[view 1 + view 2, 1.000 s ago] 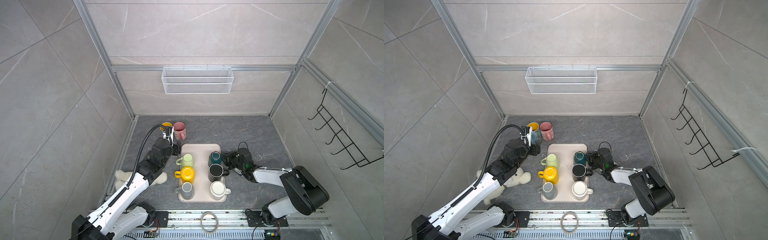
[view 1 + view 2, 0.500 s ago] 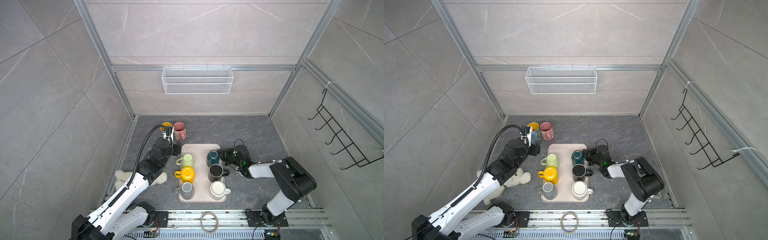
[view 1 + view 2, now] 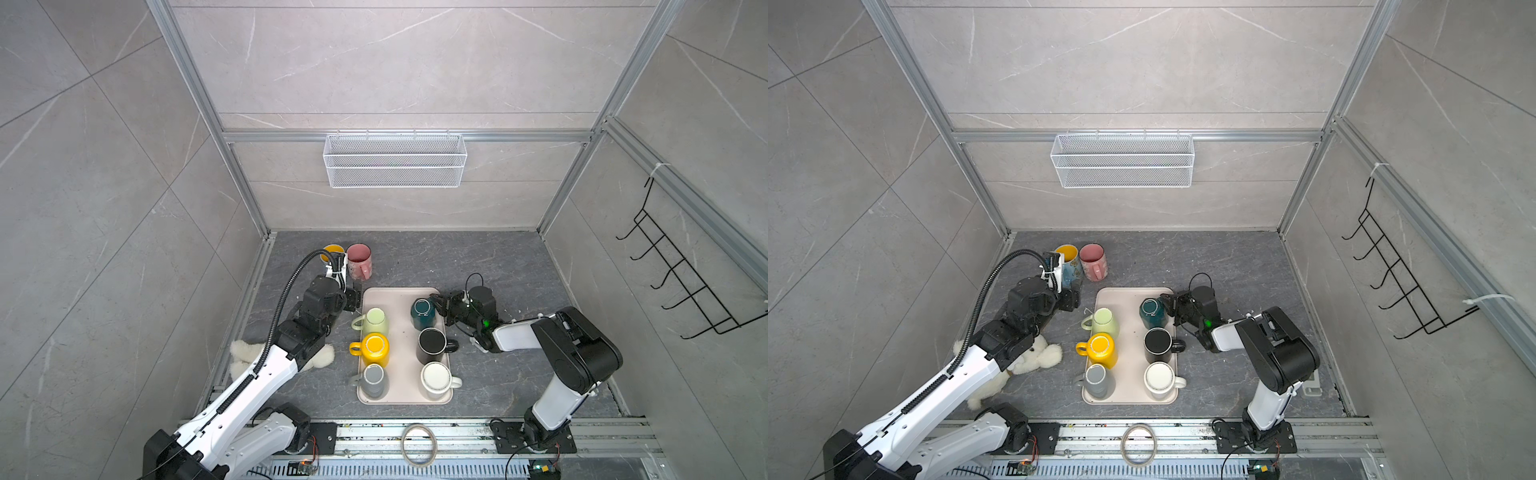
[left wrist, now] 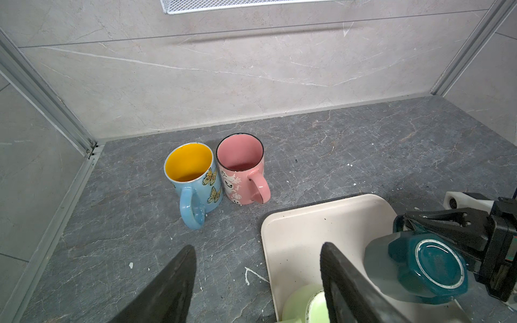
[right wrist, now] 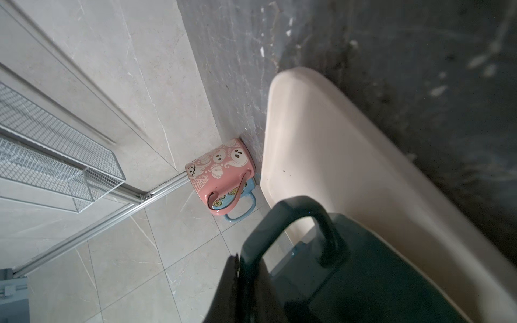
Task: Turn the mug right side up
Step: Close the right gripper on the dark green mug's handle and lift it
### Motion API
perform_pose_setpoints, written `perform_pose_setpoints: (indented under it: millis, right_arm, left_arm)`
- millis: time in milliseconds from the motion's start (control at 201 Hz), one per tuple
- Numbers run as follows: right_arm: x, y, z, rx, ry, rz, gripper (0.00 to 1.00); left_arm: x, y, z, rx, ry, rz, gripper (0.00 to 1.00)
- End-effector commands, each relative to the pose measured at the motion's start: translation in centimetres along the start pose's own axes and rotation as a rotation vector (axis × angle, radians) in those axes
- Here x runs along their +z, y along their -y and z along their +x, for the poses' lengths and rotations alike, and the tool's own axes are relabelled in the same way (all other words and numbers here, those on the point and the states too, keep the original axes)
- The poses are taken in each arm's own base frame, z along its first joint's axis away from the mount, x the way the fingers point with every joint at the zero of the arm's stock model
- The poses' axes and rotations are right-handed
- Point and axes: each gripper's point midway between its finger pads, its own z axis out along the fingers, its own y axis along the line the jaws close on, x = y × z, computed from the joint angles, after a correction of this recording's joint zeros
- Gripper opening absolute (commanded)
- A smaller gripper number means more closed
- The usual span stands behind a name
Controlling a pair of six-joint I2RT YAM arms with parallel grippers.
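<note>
A dark teal mug (image 3: 423, 312) (image 3: 1152, 313) stands bottom up at the back right of the beige tray (image 3: 397, 297), slightly tilted in the left wrist view (image 4: 436, 265). My right gripper (image 3: 436, 305) (image 5: 240, 279) is shut on the teal mug's handle (image 5: 293, 218), reaching in from the right. My left gripper (image 3: 353, 299) (image 4: 257, 268) hovers open and empty over the tray's back left corner, its fingers (image 4: 179, 279) wide apart, above a light green mug (image 3: 375, 322).
The tray also holds a yellow mug (image 3: 374, 348), grey mug (image 3: 372, 378), black mug (image 3: 431, 344) and white mug (image 3: 435, 378). A pink mug (image 4: 240, 167) and a blue butterfly mug (image 4: 193, 179) stand upright behind the tray. A plush toy (image 3: 241, 357) lies left.
My right gripper has closed on the teal mug's handle, and the right arm's elbow has swung. The mug has shifted slightly left. The left arm has not moved.
</note>
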Motion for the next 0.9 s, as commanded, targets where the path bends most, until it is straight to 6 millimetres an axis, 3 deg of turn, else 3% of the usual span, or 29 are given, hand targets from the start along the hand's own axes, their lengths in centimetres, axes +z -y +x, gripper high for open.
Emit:
perform_pose_setpoints:
  millis: [0,289,508,896]
  right_arm:
    - [-0.5,-1.1,-0.3,-0.153,0.033,0.028,0.0]
    - [-2.7,-5.4,0.8,-0.455,0.077,0.064,0.0]
    - [-4.1,-8.9,3.1,-0.73,0.108,0.075,0.0]
    - [-6.8,-14.0,9.9,-1.481,0.251,0.201,0.0]
  left_arm:
    - [-0.4,-0.3,-1.2,0.003,0.036,-0.011,0.73]
    - [-0.1,-0.1,-1.1,0.0,0.033,-0.003,0.72]
    - [0.2,0.3,-1.6,-0.013,0.041,0.015,0.73]
    - [-1.1,2.4,-6.6,-0.01,0.074,0.135,0.72]
